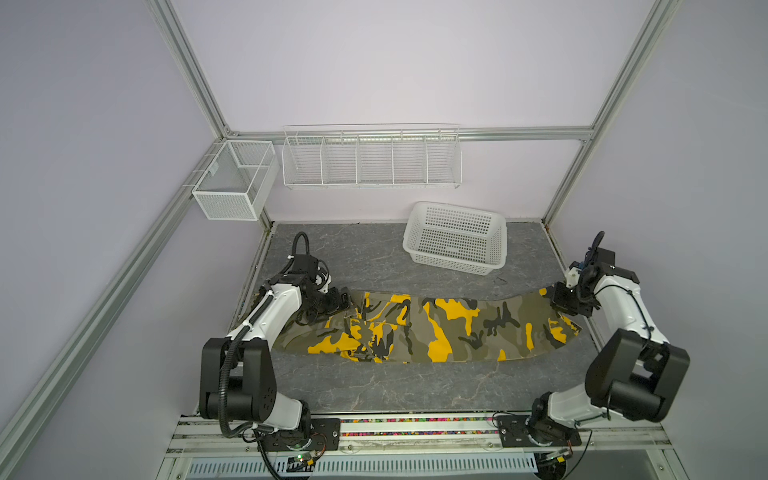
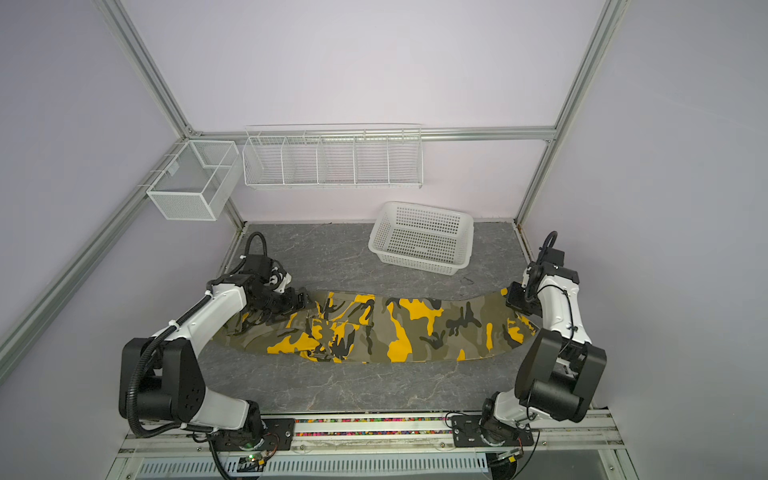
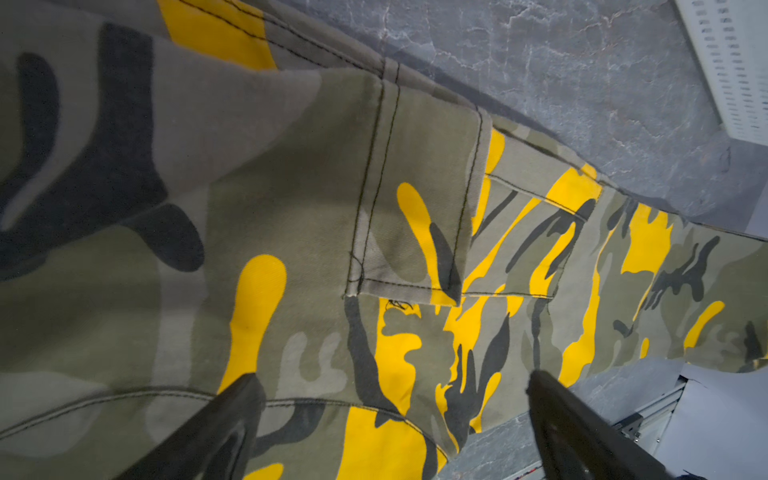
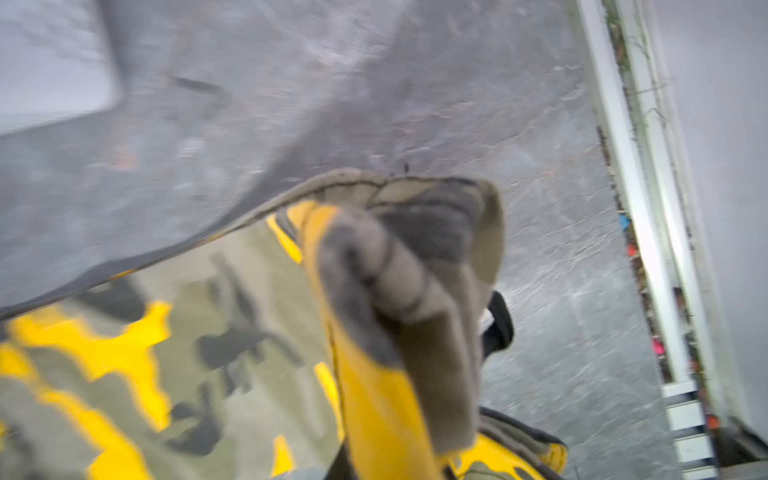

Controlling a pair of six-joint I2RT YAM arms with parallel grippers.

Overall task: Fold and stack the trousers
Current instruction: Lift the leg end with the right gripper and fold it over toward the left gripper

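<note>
The trousers (image 1: 440,328) (image 2: 395,328), camouflage in olive, khaki, black and yellow, lie stretched from left to right across the grey table in both top views. My left gripper (image 1: 345,301) (image 3: 390,399) hovers low over their left end, open. Its two black fingers (image 3: 232,415) stand wide apart above the cloth and hold nothing. My right gripper (image 1: 555,296) is at the far right end, shut on a corner of the trousers. In the right wrist view that bunched corner (image 4: 395,270) is lifted off the table and hides most of the jaws.
A white plastic basket (image 1: 455,239) stands at the back right of the table (image 1: 415,386). A wire rack (image 1: 372,160) hangs on the back wall and a mesh box (image 1: 235,180) on the left frame. The right gripper is close to the table's right edge rail (image 4: 636,208).
</note>
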